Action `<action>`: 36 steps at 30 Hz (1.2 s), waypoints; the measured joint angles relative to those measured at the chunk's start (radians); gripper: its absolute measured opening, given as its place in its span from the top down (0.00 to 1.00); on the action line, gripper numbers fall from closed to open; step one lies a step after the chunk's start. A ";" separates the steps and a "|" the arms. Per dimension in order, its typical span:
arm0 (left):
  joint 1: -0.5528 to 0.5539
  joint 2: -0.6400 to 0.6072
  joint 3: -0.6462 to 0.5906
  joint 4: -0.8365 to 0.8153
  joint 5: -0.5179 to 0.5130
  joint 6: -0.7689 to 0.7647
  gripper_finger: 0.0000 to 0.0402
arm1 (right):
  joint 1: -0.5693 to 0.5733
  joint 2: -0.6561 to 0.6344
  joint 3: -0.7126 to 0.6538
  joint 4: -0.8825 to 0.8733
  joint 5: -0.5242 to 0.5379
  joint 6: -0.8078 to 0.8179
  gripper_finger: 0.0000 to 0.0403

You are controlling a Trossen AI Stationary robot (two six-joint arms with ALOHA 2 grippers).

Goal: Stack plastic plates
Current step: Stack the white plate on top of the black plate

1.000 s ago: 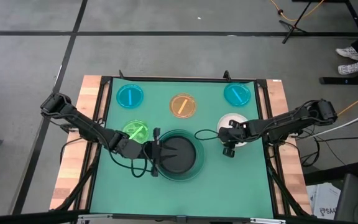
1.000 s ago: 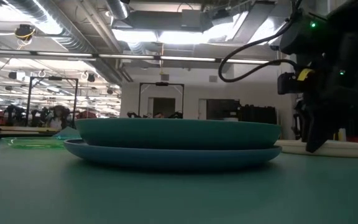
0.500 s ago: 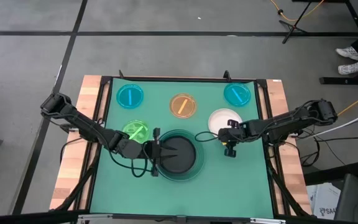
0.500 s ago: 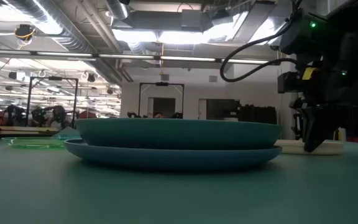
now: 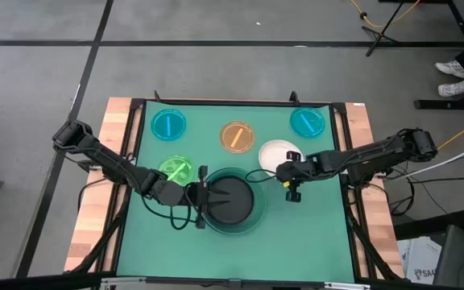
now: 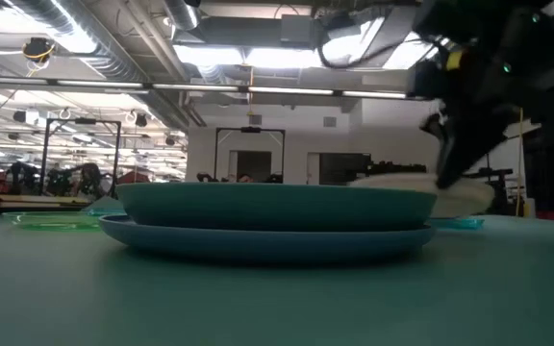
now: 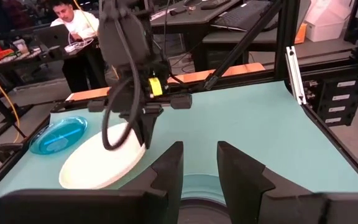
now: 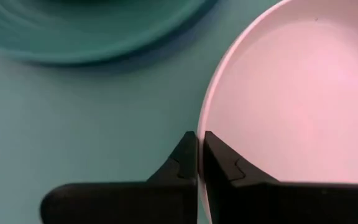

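The white plate (image 5: 276, 152) is being gripped at its rim by the right gripper (image 5: 286, 169), whose fingers (image 8: 190, 163) are being held pinched together on the plate's edge; in the low view it is being carried clear of the table, tilted, just beside the stack (image 5: 231, 201). That stack, taken as landmark, is being formed by the black plate (image 5: 230, 198) lying in the dark-green plate (image 6: 275, 207), itself resting on the light-blue plate (image 6: 267, 240). High above the stack, on the left arm's side, the left gripper (image 5: 202, 197) is being held, its fingers (image 7: 166, 171) parted. The lime-green plate (image 5: 176, 171) is lying just beyond it. Farther from the stack, toward the table's (image 5: 312, 234) far edge, two cyan plates (image 5: 169, 124) (image 5: 307, 122) and the orange plate (image 5: 237, 136) are being left flat, with open green mat between them.
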 joint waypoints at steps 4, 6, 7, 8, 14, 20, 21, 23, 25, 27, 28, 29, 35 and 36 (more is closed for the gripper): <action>-0.006 0.000 0.000 0.000 0.000 0.005 0.77 | 0.047 0.000 0.029 0.054 0.009 -0.060 1.00; -0.006 0.000 0.000 0.000 0.001 0.005 0.77 | 0.075 0.000 0.036 0.080 0.008 -0.097 1.00; -0.005 0.000 0.000 0.000 0.000 0.005 0.77 | 0.090 0.000 0.038 0.097 0.008 -0.120 1.00; -0.005 0.000 0.000 0.000 0.000 0.005 0.77 | 0.105 0.000 0.038 0.117 0.009 -0.140 1.00; -0.005 0.000 0.000 0.035 0.000 0.058 0.77 | 0.164 0.000 0.038 0.214 -0.008 -0.232 1.00; -0.005 0.000 0.000 0.068 -0.001 0.084 0.77 | 0.193 0.026 0.040 0.358 -0.012 -0.308 1.00; -0.005 0.000 0.000 0.070 -0.001 0.085 0.77 | 0.196 0.039 0.040 0.379 -0.022 -0.315 1.00; -0.005 0.000 0.000 0.071 -0.001 0.085 0.77 | 0.194 0.073 0.044 0.425 -0.044 -0.334 1.00; -0.005 0.000 0.000 0.074 -0.001 0.085 0.77 | 0.194 0.114 0.062 0.442 -0.045 -0.334 1.00; -0.005 0.000 0.000 0.078 -0.001 0.085 0.77 | 0.193 0.157 0.092 0.443 -0.045 -0.336 1.00; -0.005 0.000 0.000 0.082 0.000 0.085 0.77 | 0.193 0.180 0.110 0.445 -0.045 -0.337 1.00; -0.005 0.000 0.000 0.086 0.000 0.086 0.77 | 0.193 0.204 0.128 0.444 -0.045 -0.337 1.00; -0.007 0.000 0.000 0.089 0.000 0.086 0.77 | 0.193 0.317 0.237 0.441 -0.045 -0.341 1.00; -0.008 0.000 0.000 0.089 0.000 0.086 0.77 | 0.193 0.333 0.251 0.440 -0.045 -0.341 1.00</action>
